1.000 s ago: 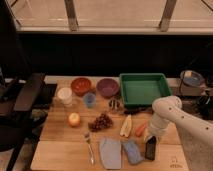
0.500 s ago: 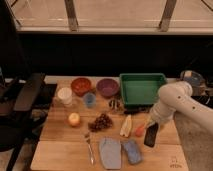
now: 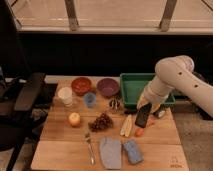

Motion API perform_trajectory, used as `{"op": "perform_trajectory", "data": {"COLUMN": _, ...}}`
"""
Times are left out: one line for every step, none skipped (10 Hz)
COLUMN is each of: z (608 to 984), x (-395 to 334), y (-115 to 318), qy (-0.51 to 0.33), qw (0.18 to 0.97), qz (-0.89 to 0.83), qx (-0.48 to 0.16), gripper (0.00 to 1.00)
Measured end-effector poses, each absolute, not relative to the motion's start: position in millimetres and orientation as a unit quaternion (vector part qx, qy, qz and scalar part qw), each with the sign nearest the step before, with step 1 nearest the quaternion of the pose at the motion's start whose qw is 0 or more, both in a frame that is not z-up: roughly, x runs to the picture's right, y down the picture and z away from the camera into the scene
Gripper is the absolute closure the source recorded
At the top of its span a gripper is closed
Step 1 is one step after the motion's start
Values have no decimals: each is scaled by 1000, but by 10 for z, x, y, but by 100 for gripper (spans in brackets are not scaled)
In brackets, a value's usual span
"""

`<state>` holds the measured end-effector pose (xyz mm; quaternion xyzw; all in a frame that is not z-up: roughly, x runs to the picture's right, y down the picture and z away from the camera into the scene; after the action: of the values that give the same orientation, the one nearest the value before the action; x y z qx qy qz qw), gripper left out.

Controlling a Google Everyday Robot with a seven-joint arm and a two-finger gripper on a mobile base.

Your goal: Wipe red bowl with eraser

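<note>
The red bowl [image 3: 81, 85] stands at the back left of the wooden table, beside the purple bowl [image 3: 108, 86]. My gripper [image 3: 145, 106] hangs at the end of the white arm, over the right half of the table and just in front of the green tray [image 3: 131, 85]. It is shut on the eraser [image 3: 143, 116], a black block that dangles tilted above the table, just to the right of the banana [image 3: 126, 126]. The eraser is well to the right of the red bowl, with the purple bowl between them.
A white cup [image 3: 65, 95] and a blue cup [image 3: 90, 99] stand in front of the bowls. Further forward lie an orange [image 3: 74, 119], grapes [image 3: 101, 121], a carrot [image 3: 139, 132], a fork [image 3: 89, 147], a grey-blue cloth [image 3: 110, 151] and a blue sponge [image 3: 132, 151].
The gripper has lifted the eraser off the front right of the table and carried it up and back toward the green tray.
</note>
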<state>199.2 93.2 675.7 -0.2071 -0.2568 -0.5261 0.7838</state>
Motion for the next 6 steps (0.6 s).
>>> {"op": "perform_trajectory", "data": {"z": 6752, "x": 2002, "y": 942, "qy": -257, "qw": 783, "qz": -526, "qx": -209, "gripper": 100}}
{"op": "perform_trajectory", "data": {"z": 6760, "x": 1973, "y": 933, "qy": -258, "qw": 782, "qz": -528, "qx": -208, "gripper": 100}}
{"op": "perform_trajectory", "data": {"z": 6756, "x": 1990, "y": 935, "qy": -257, "qw": 783, "qz": -526, "qx": -208, "gripper": 100}}
{"op": "perform_trajectory", "data": {"z": 6759, "x": 1990, "y": 932, "qy": -257, "qw": 783, "qz": -527, "qx": -208, "gripper": 100}}
{"op": "perform_trajectory", "data": {"z": 6771, "x": 1982, "y": 927, "qy": -256, "qw": 783, "qz": -528, "qx": -208, "gripper": 100}}
{"op": "perform_trajectory", "data": {"z": 6810, "x": 1998, "y": 920, "qy": -252, "qw": 783, "qz": -528, "qx": -209, "gripper": 100}}
